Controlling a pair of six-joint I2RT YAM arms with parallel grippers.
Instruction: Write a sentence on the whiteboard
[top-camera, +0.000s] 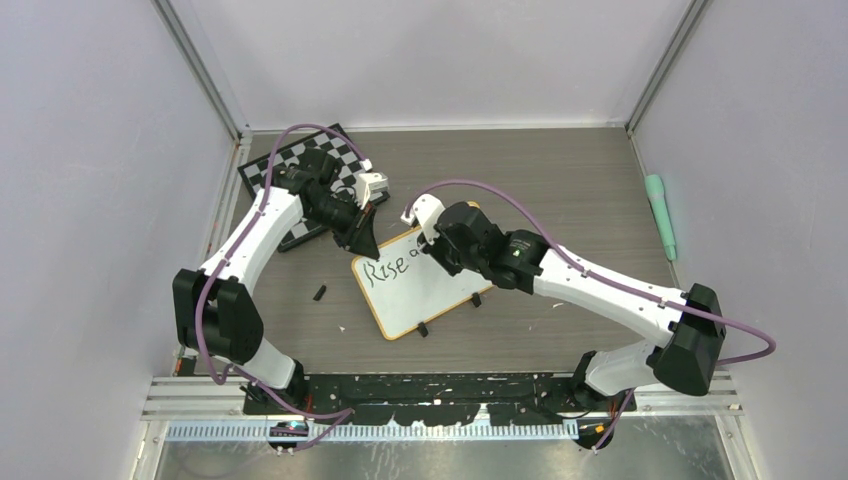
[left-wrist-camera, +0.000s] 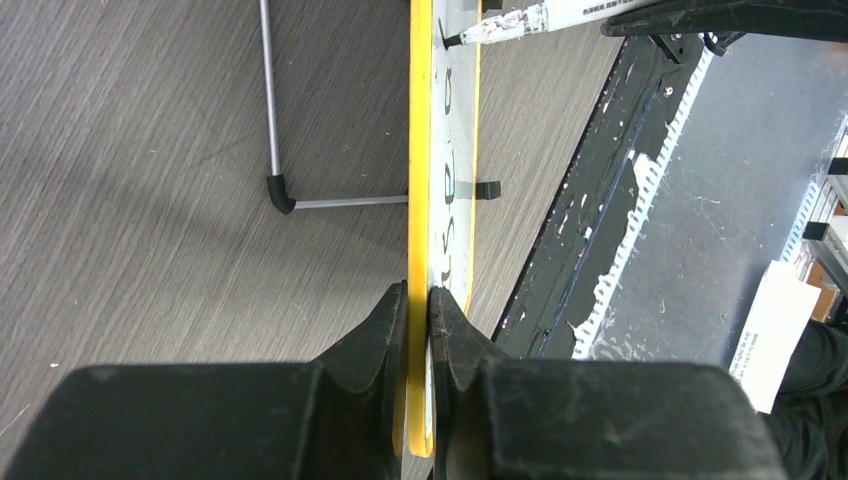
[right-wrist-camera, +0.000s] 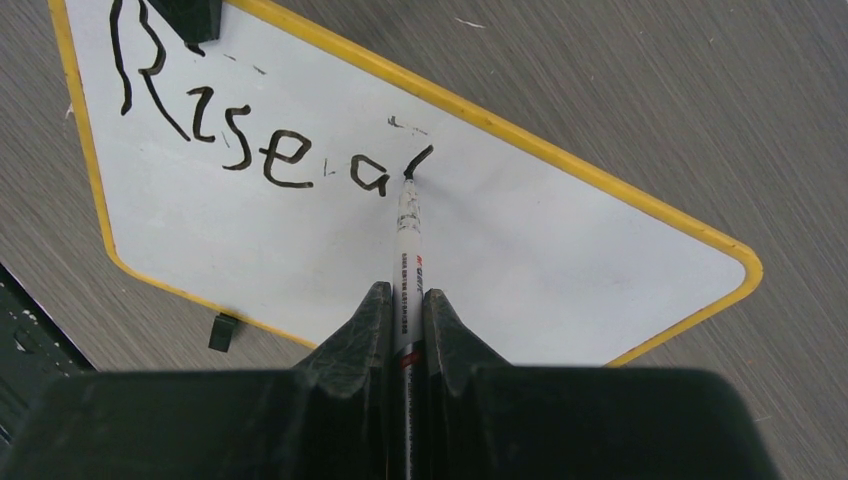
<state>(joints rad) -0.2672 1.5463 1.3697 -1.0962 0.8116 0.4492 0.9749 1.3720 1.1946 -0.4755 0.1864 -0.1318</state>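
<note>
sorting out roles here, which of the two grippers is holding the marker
The right gripper: it is shut on the marker, tip on the whiteboard. The left gripper instead pinches the whiteboard's yellow rim.

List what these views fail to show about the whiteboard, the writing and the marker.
- Top external: the right gripper covers the stroke written after "Rise a" on the small white yellow-rimmed whiteboard.
- Left wrist: the whiteboard is edge-on in the left gripper, so the black handwritten sentence is unreadable.
- Right wrist: print on the white marker is too small; the frame's top edge cuts off the board's corner.
</note>
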